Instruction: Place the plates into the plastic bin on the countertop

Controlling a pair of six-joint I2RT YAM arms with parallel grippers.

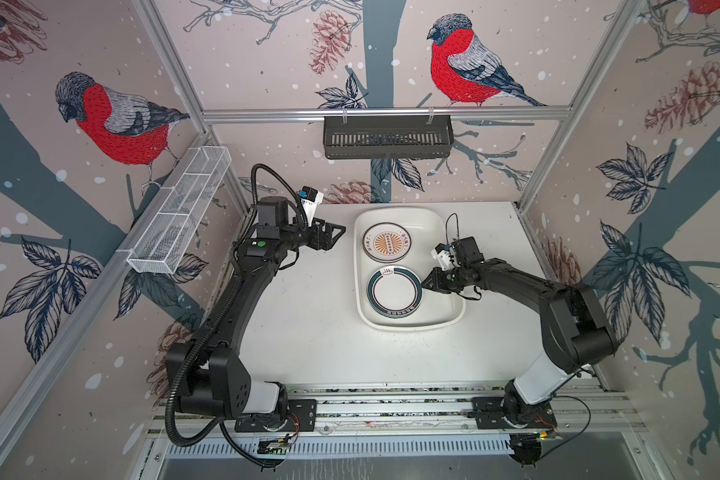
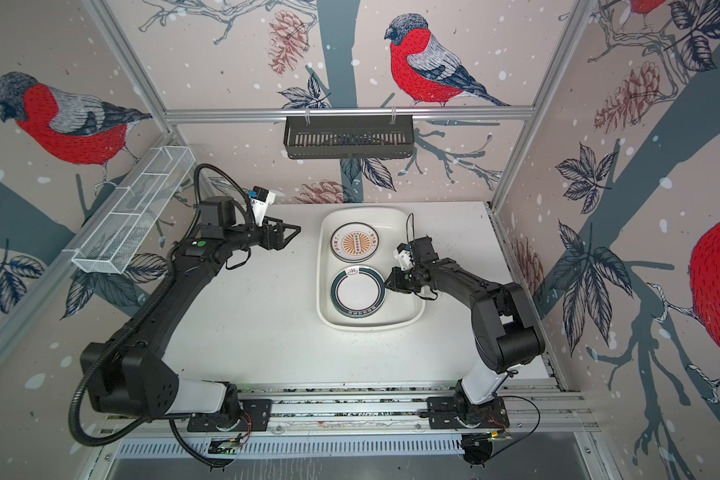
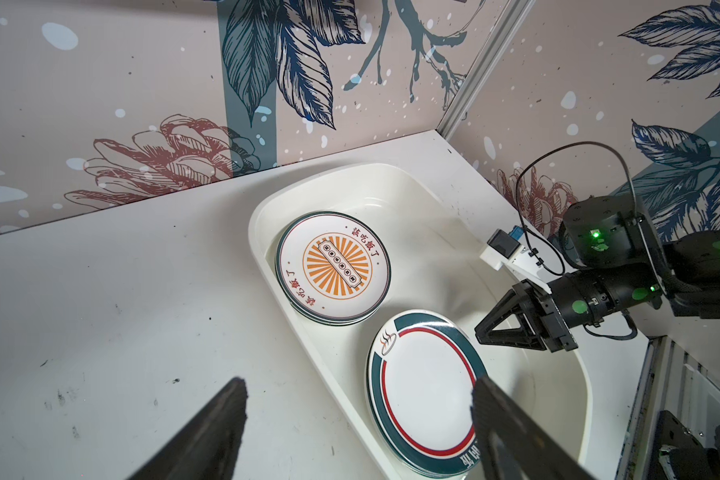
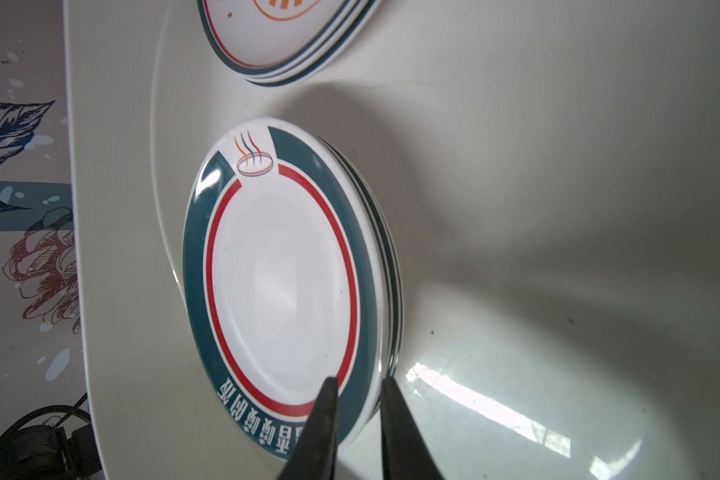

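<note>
1. On the far left, the white wire-mesh basket (image 1: 179, 216) is hanging from the side rail, and no plate is showing in it.
2. The left gripper (image 1: 336, 237) is hovering above the countertop (image 1: 300, 316), just left of the plastic bin (image 1: 431, 232). Its jaws are standing wide apart and are carrying nothing, so this arm appears to be free.
3. In both top views the countertop around the bin is showing only specks, with no plate lying loose on it.
4. The bin is sitting towards the back right of the countertop and is holding two stacks side by side. The far one is topped by an orange sunburst plate (image 1: 387, 242); the near one is topped by a green-rimmed plate (image 1: 394, 291). The black slotted rack (image 1: 387, 137) on the back rail is showing no plates either.
5. The right gripper (image 1: 425, 284) is reaching into the bin from the right. In the right wrist view its fingers (image 4: 325, 415) are pinching narrowly on the rim of the green-rimmed plate — one over the face, one past the edge.
6. Judging from this, the task is nearing its end — every visible plate is lying inside the bin. What seems left is for the right gripper to release and lift clear.
</note>
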